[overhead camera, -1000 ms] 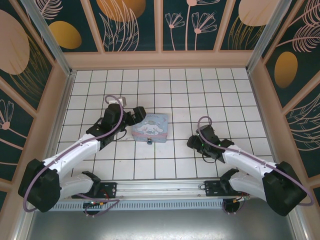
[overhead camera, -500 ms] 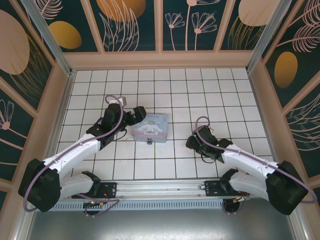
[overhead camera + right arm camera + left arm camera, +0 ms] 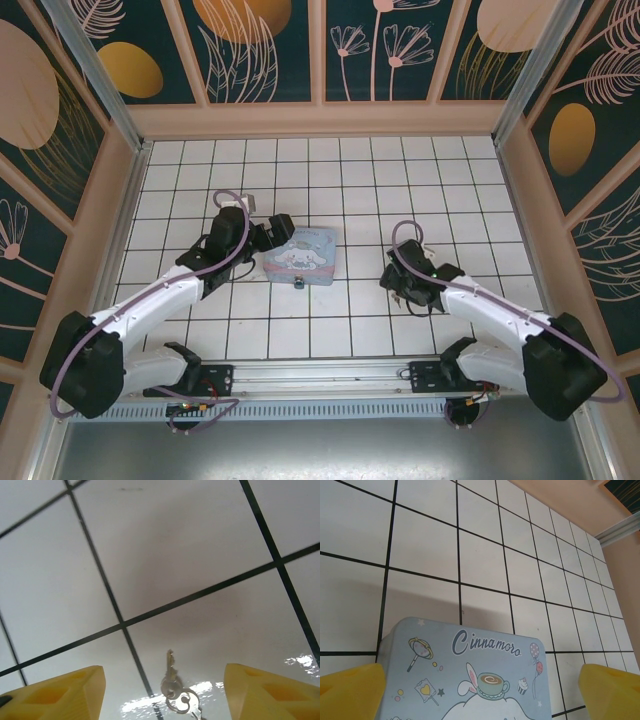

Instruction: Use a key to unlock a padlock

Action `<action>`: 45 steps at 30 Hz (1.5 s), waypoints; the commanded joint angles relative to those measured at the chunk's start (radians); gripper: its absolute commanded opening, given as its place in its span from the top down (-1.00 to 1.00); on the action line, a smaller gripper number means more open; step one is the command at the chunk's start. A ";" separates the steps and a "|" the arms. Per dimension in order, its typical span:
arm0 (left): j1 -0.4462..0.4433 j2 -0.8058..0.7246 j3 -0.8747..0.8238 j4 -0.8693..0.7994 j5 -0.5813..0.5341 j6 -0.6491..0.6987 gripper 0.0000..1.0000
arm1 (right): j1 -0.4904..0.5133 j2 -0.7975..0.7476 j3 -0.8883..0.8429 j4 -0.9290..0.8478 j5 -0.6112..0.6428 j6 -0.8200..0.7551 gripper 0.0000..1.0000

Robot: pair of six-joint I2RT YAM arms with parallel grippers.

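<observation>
A pastel tin box point(image 3: 303, 255) with a cartoon lid lay mid-table on the white tiled table point(image 3: 330, 170), which was shut in by patterned walls point(image 3: 260, 50) on three sides. The padlock point(image 3: 298, 283), a tiny dark speck, sat at the tin's near edge. Whether it hung from the tin or lay beside it could not be told. The tin lay between the two arms.

From above, the key showed just beside the right gripper, to the right of the tin and well apart from the padlock. The right wrist view looked straight down on the key point(image 3: 170, 670). It lay flat on a tile just beside a grout line, with a small key ring point(image 3: 181, 701) at its head, and nothing stood between it and the yellow fingertips point(image 3: 55, 692). The right jaws stood apart, one on each side of the key, touching neither key nor ring.

The left wrist view brought out the "Cinnamoro" lettering on the lid, too small to read from above. The left fingertips point(image 3: 351, 692) were set wide, so the left jaws stood apart with the tin beyond them.

The left arm point(image 3: 160, 295) reached forward and inward, its wrist at the tin's far left corner. The right arm stretched inward, its wrist pitched down at the tiles.
</observation>
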 commanded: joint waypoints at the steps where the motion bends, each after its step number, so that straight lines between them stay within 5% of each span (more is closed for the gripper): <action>1: -0.006 0.017 -0.001 0.033 0.020 0.003 -0.98 | -0.004 0.035 0.025 -0.026 0.017 -0.047 -0.22; 29: -0.006 0.074 -0.001 0.072 0.039 0.005 -0.98 | 0.103 0.149 -0.016 0.034 -0.005 -0.026 0.07; 37: -0.005 0.081 -0.005 0.077 0.043 -0.001 -0.98 | 0.112 0.171 -0.033 0.056 -0.011 -0.019 0.30; 45: -0.006 0.078 -0.008 0.076 0.042 -0.007 -0.98 | 0.123 0.185 -0.044 0.087 -0.026 -0.017 0.85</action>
